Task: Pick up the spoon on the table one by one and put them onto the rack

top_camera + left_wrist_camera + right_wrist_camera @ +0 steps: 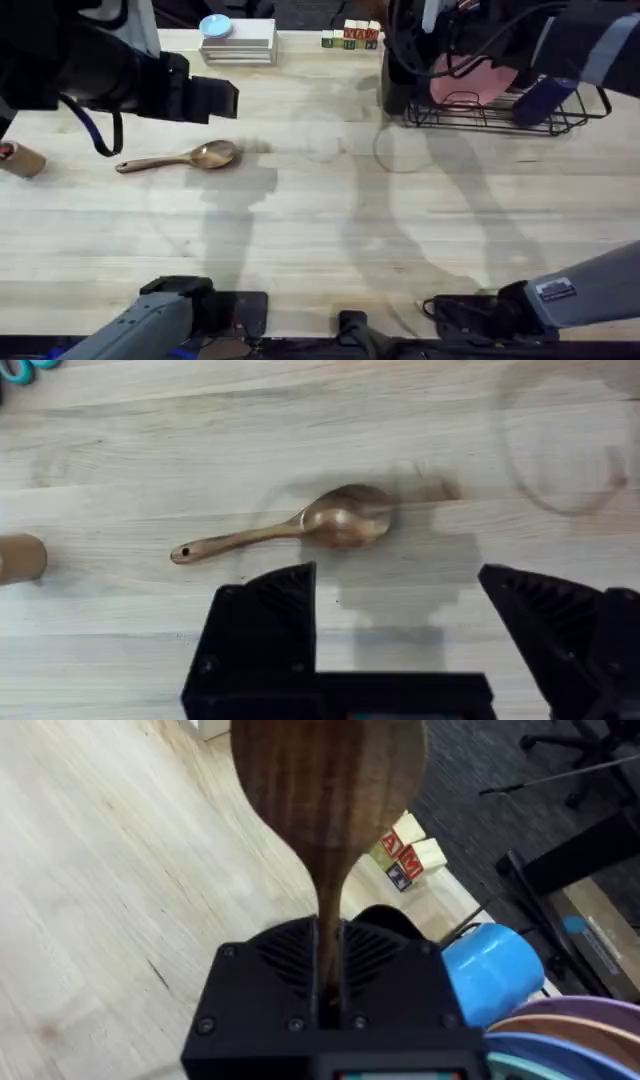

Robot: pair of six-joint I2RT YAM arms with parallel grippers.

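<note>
I'm holding one spoon (325, 810) clamped by its handle in my right hand (328, 982) near the rack (500, 112). My left hand (400, 635) is hovering wide open over the second spoon (300, 530) lying on the counter (330, 230); it's light, stiff wood, so I'm aiming for the slim handle.

1. Stacked white boxes (238, 46) with a light blue disc (215, 25) on top, upper left of centre.
2. Lettered toy blocks (351, 37), top centre.
3. Brown cylinder (22, 160), far left edge.
</note>
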